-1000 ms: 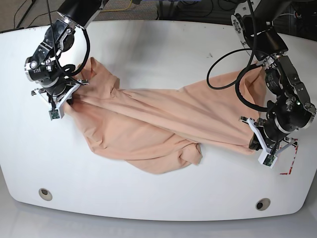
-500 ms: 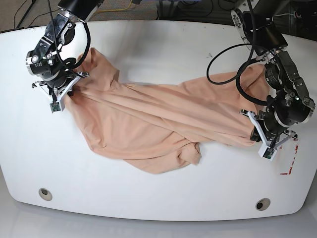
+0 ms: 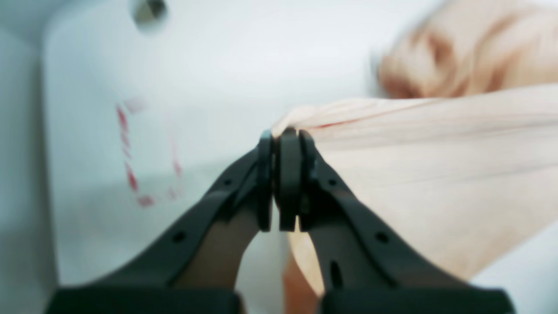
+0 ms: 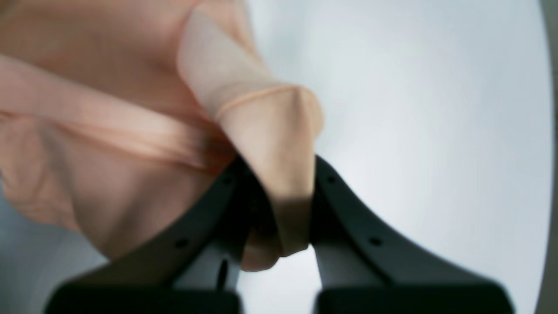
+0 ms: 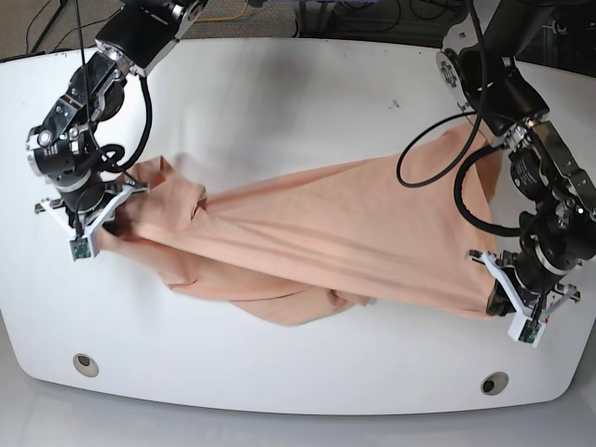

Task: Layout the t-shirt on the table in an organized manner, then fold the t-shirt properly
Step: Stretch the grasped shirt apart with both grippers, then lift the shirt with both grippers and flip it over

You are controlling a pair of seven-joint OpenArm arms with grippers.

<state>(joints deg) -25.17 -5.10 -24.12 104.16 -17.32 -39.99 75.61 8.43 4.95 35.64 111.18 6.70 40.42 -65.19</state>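
The peach t-shirt (image 5: 307,233) hangs stretched in a long band across the white table (image 5: 298,84), its lower folds resting on the surface. In the base view my left gripper (image 5: 496,300) is at the right, shut on one end of the shirt. The left wrist view shows the jaws pressed together on a bunched edge of the t-shirt (image 3: 414,165). My right gripper (image 5: 101,222) is at the left, shut on the other end. In the right wrist view a fold of the t-shirt (image 4: 270,144) is pinched between the black fingers (image 4: 348,226).
Two round grommet holes (image 5: 85,364) (image 5: 494,383) sit near the table's front edge. A red-marked rectangle (image 3: 148,152) lies on the table just beyond my left gripper. Black cables loop around the arm on the right (image 5: 447,158).
Both grippers have moved apart and toward the table's front edge. The shirt has been drawn out longer and tauter between them, and its crumpled middle has flattened.
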